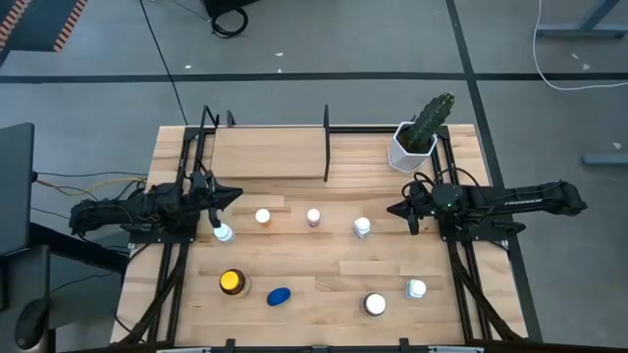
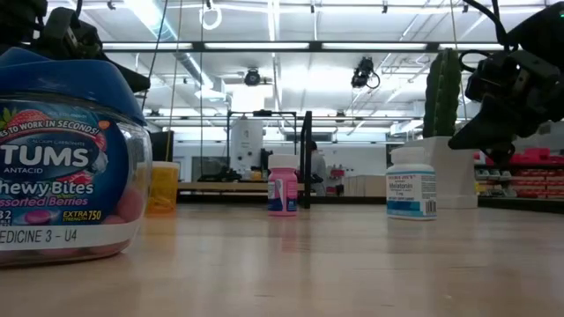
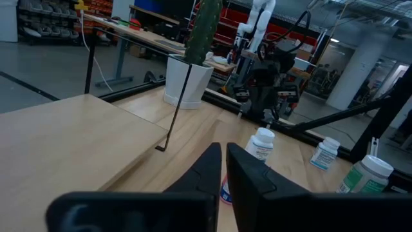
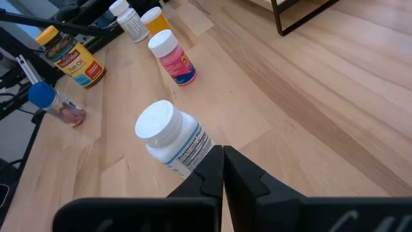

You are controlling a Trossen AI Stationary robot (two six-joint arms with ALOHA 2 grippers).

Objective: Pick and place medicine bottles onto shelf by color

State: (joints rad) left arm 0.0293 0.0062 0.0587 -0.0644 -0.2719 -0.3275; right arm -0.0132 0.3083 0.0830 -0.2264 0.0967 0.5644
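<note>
Light-wood planks make up the worktop (image 1: 324,270), and the shelf (image 1: 267,154), a pale wooden panel edged with thin black rods, lies flat toward 12 o'clock, left of centre. A white pot with a green cactus (image 1: 417,140) stands at about 1 o'clock, just beside the shelf's right end.

Three small bottles stand in a row across the middle: an orange bottle with a white cap (image 1: 263,217), a pink bottle with a white cap (image 1: 313,217), and a white bottle with a blue label (image 1: 362,227). Another white-capped bottle (image 1: 224,233) stands at 9 o'clock. Toward 6 o'clock are the amber bottle with a yellow lid (image 1: 232,282), the blue-lidded Tums bottle (image 1: 280,296) standing upright, a wide white-lidded bottle (image 1: 375,304), and a small white bottle (image 1: 416,288).

The left gripper (image 1: 217,199) hangs at 9 o'clock, just above the white-capped bottle there; in its wrist view its fingers (image 3: 207,169) are pressed together and hold nothing. The right gripper (image 1: 403,209) hangs at 3 o'clock, near the blue-labelled white bottle but apart from it; its fingers (image 4: 207,169) are likewise closed on nothing.
</note>
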